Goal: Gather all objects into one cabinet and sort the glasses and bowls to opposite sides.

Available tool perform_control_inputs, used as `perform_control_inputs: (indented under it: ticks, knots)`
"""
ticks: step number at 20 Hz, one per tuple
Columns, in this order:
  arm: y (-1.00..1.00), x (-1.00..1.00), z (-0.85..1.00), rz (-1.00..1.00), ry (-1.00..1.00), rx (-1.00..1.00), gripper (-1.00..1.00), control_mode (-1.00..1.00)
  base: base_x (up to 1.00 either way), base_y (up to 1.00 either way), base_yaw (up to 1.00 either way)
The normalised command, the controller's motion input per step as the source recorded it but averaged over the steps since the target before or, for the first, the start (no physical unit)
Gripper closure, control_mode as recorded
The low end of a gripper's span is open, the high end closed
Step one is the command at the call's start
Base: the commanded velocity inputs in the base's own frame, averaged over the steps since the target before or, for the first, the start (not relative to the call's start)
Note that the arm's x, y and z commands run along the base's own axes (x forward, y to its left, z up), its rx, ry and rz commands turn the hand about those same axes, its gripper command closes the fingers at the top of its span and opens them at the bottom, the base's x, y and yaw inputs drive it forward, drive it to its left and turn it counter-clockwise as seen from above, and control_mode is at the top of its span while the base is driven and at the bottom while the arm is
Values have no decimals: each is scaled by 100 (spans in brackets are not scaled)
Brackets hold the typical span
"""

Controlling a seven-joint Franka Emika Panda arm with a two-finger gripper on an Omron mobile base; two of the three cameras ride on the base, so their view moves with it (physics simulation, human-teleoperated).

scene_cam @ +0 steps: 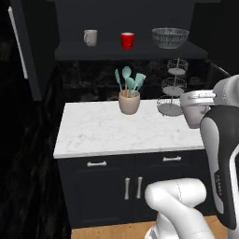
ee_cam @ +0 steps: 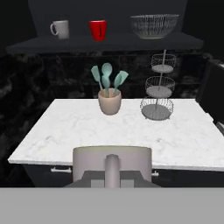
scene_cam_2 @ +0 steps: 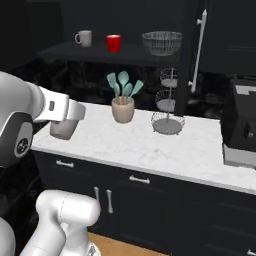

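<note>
My gripper (scene_cam: 193, 107) is shut on a pale grey-beige mug (scene_cam: 192, 116), held above the counter's right front part. The same mug (scene_cam_2: 62, 129) hangs under the hand at the left of the right base view, and its rim and handle (ee_cam: 112, 162) sit low in the hand view. The black cabinet's doors stand open. On its dark shelf (scene_cam: 107, 50) stand a grey-beige mug (scene_cam: 90, 37) at the left, a red mug (scene_cam: 127, 40) in the middle and the wire-mesh bowl (scene_cam: 170, 37) at the right.
On the white marble counter (scene_cam: 93, 130) stand a beige utensil pot (scene_cam: 129, 101) with teal spoons and a tiered wire basket stand (scene_cam: 172, 88). The open cabinet door with its white bar handle (scene_cam_2: 199, 50) juts out at the right. A dark appliance (scene_cam_2: 242, 125) sits far right.
</note>
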Motion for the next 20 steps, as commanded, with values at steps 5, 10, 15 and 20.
perform_control_inputs:
  ticks: [5, 10, 15, 20]
  knots:
    - [0, 0, 0, 0, 0, 0, 100, 100, 41, 67, -28]
    - [0, 0, 0, 0, 0, 0, 100, 100, 47, 18, -14]
    - [0, 0, 0, 0, 0, 0, 100, 100, 78, 0, -1]
    - [0, 0, 0, 0, 0, 0, 100, 100, 58, 0, -2]
